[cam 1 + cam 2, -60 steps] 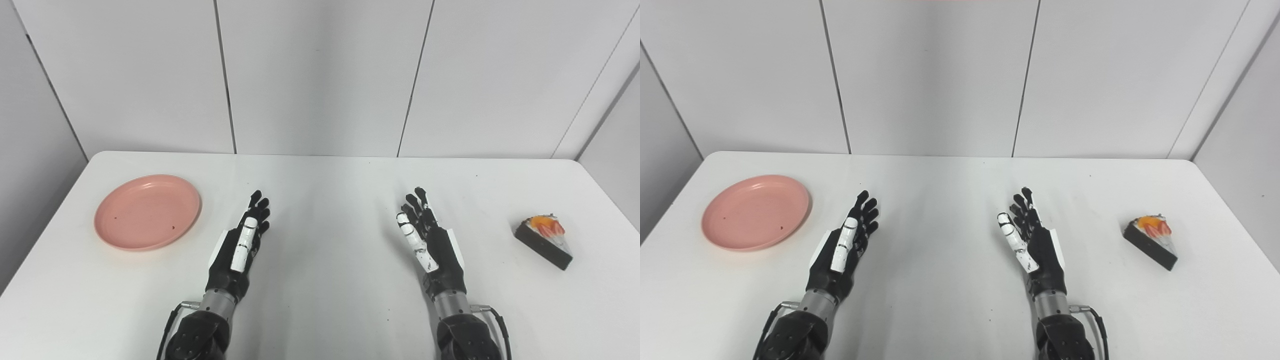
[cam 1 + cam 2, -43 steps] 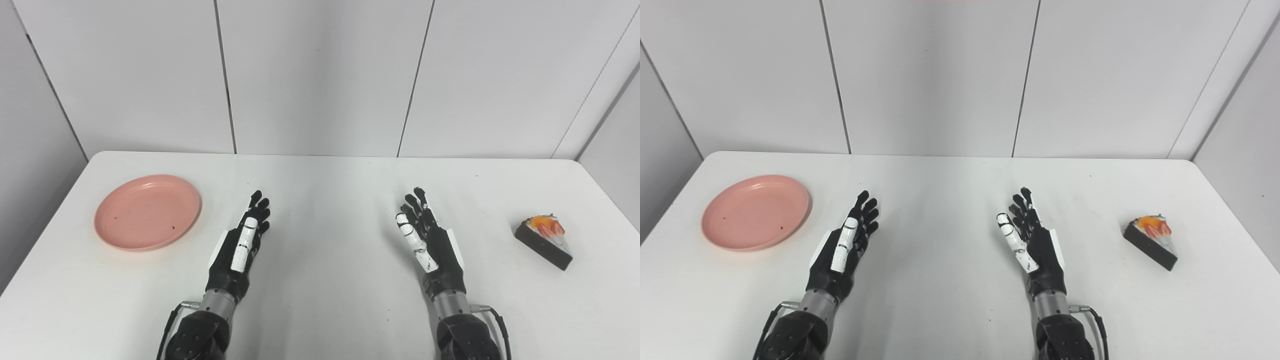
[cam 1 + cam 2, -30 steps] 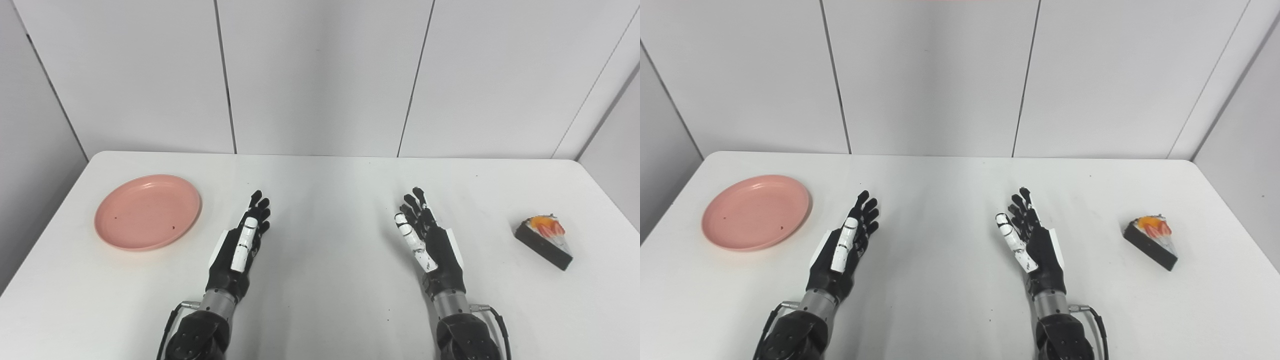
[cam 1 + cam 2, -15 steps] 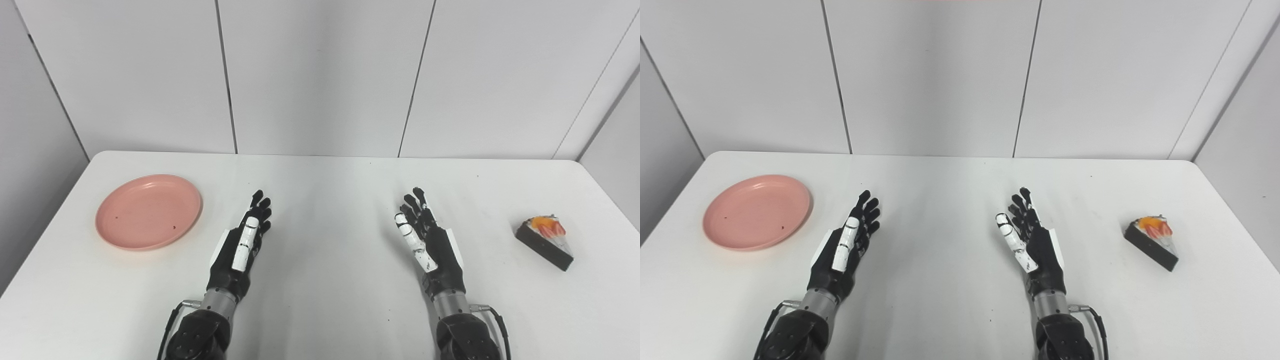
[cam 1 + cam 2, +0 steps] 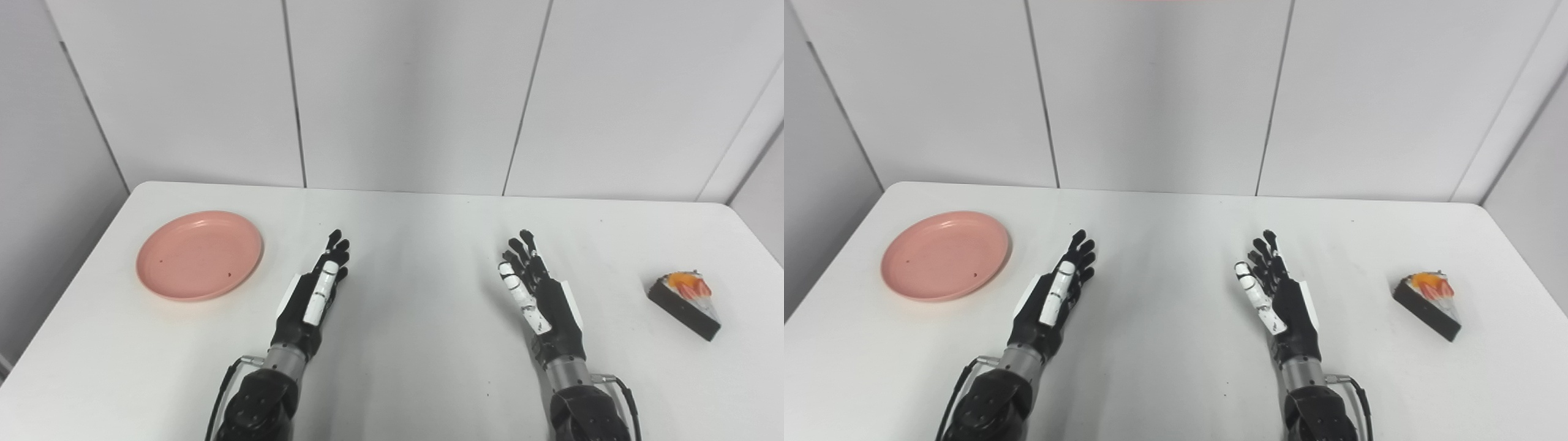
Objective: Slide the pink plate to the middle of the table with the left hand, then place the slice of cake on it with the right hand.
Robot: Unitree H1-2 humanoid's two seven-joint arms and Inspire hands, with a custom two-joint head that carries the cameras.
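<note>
An empty pink plate (image 5: 199, 255) lies flat on the left side of the white table (image 5: 416, 245). A slice of cake (image 5: 684, 296), dark-sided with orange and red fruit on top, rests near the right edge. My left hand (image 5: 312, 297) stretches forward over the table to the right of the plate, open, a short gap away from its rim. My right hand (image 5: 539, 300) is likewise open with fingers straight, well left of the cake. Neither hand holds or touches anything.
White wall panels (image 5: 404, 92) rise behind the table's far edge. Bare tabletop lies between the two hands (image 5: 1164, 288). A cable (image 5: 625, 392) runs along the right forearm.
The whole picture has shifted a little to the right, so the camera has turned left. Plate, cake and both hands hold their places on the table.
</note>
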